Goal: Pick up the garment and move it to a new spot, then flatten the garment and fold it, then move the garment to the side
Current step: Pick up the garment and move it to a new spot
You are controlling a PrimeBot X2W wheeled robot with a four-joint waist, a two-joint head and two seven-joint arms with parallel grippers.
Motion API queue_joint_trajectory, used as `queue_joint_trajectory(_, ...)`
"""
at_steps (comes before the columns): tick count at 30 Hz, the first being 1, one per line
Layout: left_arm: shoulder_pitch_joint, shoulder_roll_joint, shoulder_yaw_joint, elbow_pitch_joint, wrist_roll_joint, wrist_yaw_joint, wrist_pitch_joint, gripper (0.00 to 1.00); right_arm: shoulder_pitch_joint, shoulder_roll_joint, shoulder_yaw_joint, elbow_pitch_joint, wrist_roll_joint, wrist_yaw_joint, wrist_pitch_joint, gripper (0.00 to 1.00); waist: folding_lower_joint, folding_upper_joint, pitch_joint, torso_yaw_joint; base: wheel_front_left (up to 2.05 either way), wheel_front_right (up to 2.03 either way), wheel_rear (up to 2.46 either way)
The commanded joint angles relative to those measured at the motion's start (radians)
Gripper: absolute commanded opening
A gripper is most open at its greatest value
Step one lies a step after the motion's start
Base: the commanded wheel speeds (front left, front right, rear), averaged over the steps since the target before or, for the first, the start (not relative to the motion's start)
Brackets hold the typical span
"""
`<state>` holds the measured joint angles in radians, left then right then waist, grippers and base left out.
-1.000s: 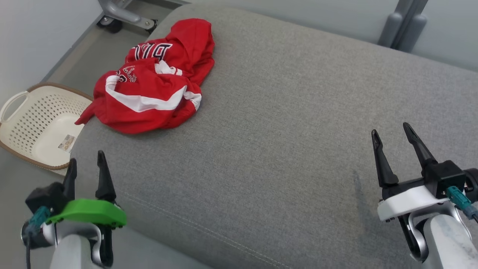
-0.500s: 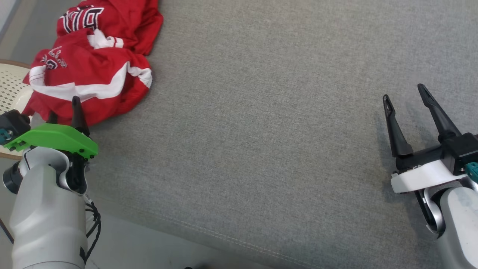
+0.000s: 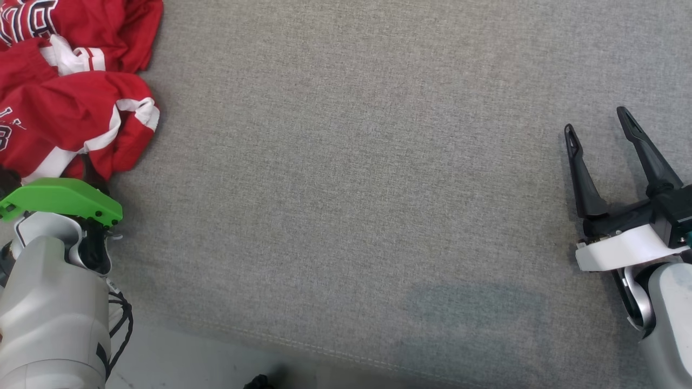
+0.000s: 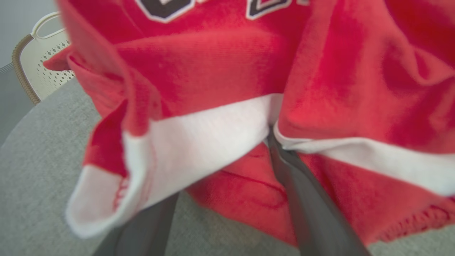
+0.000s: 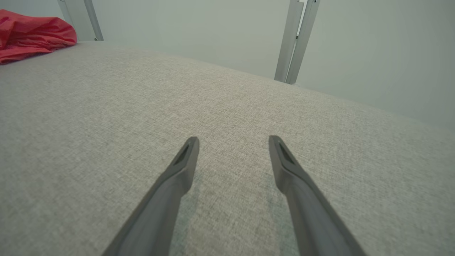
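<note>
We can read no whole word — the red jersey (image 3: 65, 108) bears black, white-outlined letters (image 3: 24, 21) at the head view's upper left, cut off by folds and frame edge.

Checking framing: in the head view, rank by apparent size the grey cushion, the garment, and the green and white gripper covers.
1. grey cushion
2. garment, cut off by the frame
3. green cover and white cover look alike; unranked

Garment (image 3: 54, 105) cut off at head view's top-left; left jaws' tips buried under its blurred folds.
</note>
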<state>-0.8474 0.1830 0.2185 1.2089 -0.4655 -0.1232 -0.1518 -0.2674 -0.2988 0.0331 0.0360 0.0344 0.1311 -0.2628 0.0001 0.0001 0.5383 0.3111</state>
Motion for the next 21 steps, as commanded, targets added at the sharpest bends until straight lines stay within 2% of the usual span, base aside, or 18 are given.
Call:
queue_joint_trajectory(1, 0.004, -0.035, -0.018, 0.036, -0.004, -0.006, 0.021, 0.76, -0.005, -0.006, 0.001, 0.006, 0.004, -0.001, -0.003, 1.0, -0.0001, -0.0001, -0.009, 0.004, 0.0, 0.0, 0.0)
queue_joint_trajectory(2, 0.007, -0.037, -0.025, 0.043, -0.004, -0.007, 0.029, 0.37, -0.005, -0.005, 0.003, 0.009, 0.005, -0.001, -0.003, 1.0, -0.0001, -0.0001, -0.015, 0.007, 0.0, 0.0, 0.0)
queue_joint_trajectory(3, 0.011, -0.038, -0.03, 0.047, -0.004, -0.009, 0.033, 0.29, -0.004, -0.003, 0.005, 0.01, 0.006, -0.001, -0.003, 1.0, -0.0001, -0.0001, -0.02, 0.009, 0.0, 0.0, 0.0)
queue_joint_trajectory(4, 0.011, -0.038, -0.03, 0.047, -0.004, -0.009, 0.033, 0.29, -0.004, -0.003, 0.005, 0.01, 0.006, -0.001, -0.003, 1.0, -0.0001, -0.0001, -0.02, 0.009, 0.0, 0.0, 0.0)
queue_joint_trajectory(5, 0.015, -0.038, -0.032, 0.049, -0.008, -0.009, 0.031, 0.0, -0.003, 0.0, 0.006, 0.012, 0.006, -0.001, -0.003, 1.0, -0.0001, -0.0001, -0.026, 0.011, 0.0, 0.0, 0.0)
queue_joint_trajectory(12, 0.067, -0.017, -0.093, -0.05, -0.063, -0.009, -0.008, 0.0, 0.018, 0.032, 0.011, 0.025, 0.019, -0.001, -0.003, 1.0, -0.0001, -0.0001, -0.09, 0.011, 0.0, 0.0, 0.0)
queue_joint_trajectory(21, 0.213, 0.062, -0.242, -0.342, -0.156, -0.009, -0.018, 0.0, 0.078, 0.099, -0.004, 0.042, 0.031, -0.001, -0.003, 1.0, -0.0001, -0.0001, -0.197, 0.01, 0.0, 0.0, 0.0)
